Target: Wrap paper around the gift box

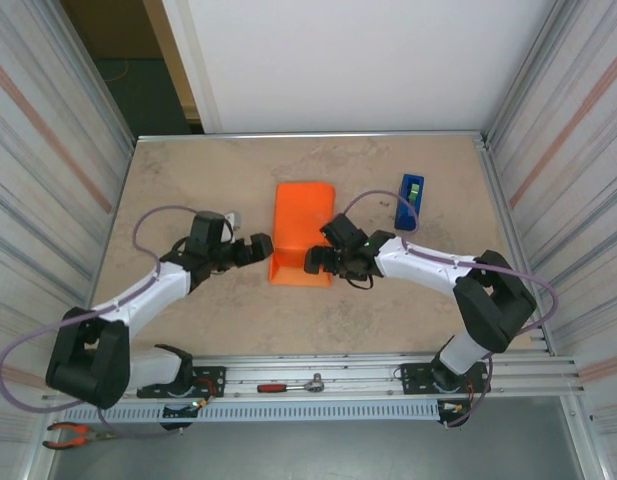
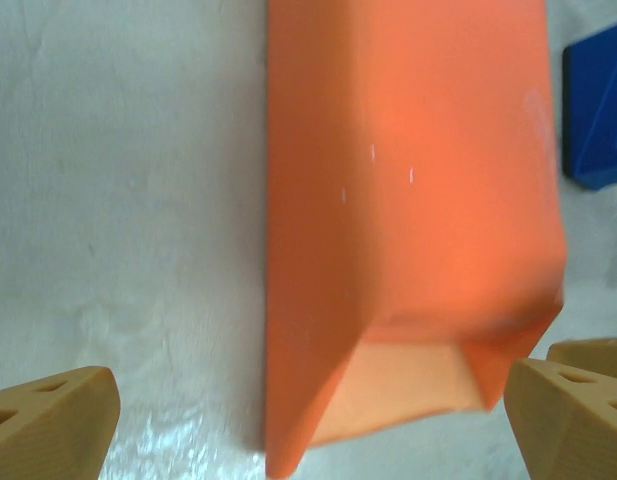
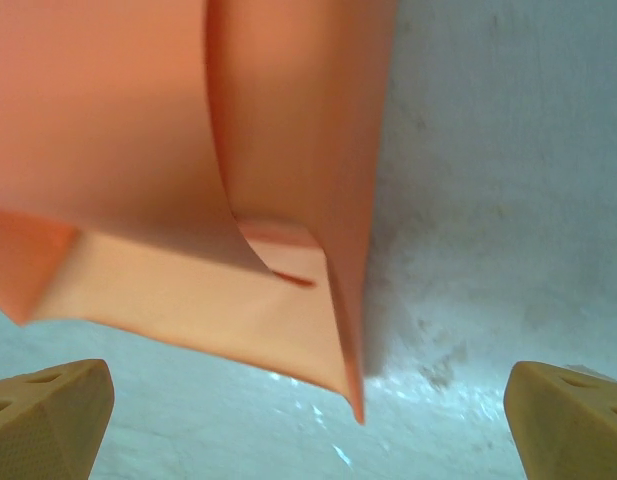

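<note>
folded paper [image 1: 303,232] between left gripper [image 1: 266,248] and right gripper [image 1: 314,262], both agape
wrist views: pale hollow at near end; overhead: blue dispenser [image 1: 409,201] far right

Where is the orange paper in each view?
Top external: orange paper in the middle.
Left wrist: paper centre to right, open end low.
Right wrist: paper upper left, open end low.
Shared landmark: blue tape dispenser, right of it in top and left wrist.
</note>
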